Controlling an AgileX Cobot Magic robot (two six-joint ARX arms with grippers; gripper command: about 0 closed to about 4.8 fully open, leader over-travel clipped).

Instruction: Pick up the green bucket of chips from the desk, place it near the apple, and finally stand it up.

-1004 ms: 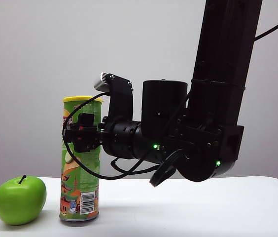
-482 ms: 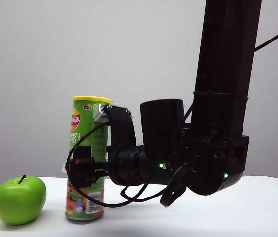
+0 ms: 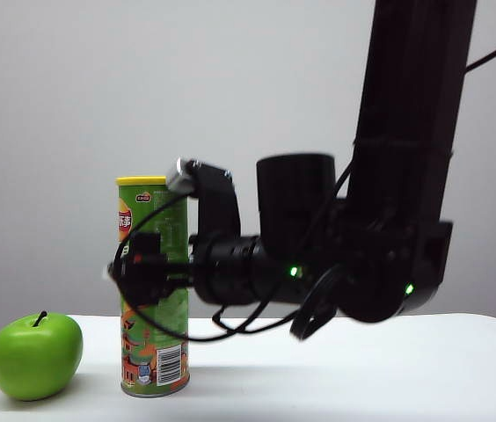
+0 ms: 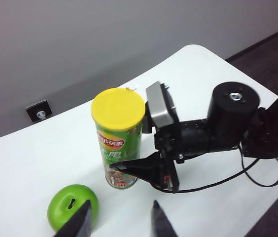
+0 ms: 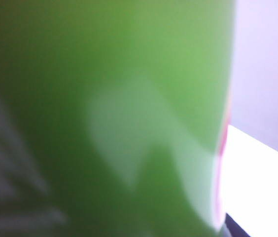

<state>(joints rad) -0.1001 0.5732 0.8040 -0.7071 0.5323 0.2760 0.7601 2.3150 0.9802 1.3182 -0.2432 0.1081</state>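
- The plain white matte desk (image 3: 362, 369) carried everything; nothing on it stood near enough to hamper a retreat.
- My right arm, a black jointed limb, reached in level from the right of the exterior view toward the can.
- The green bucket of chips (image 3: 153, 290), a tall green cylinder with a yellow lid and silver base, stood upright on the desk just beside the round glossy green apple (image 3: 35, 356), the two apart but close.
- My right gripper (image 3: 147, 268) sat at the can's mid-height with its jaws spread to either side of the wall; I judged the can released, though the blurred right wrist view, filled with green, could not confirm clearance.
- My left gripper (image 4: 119, 222) hovered high above the desk near the apple, its two fingers apart and empty.
- The step in hand, as I judged it, was withdrawal: I should back straight along the gripper's own axis, level, keeping both fingers off the wall.
- The risk was a finger or the looping black cable (image 3: 156, 330) dragging the tall, narrow can and tipping it toward the apple.
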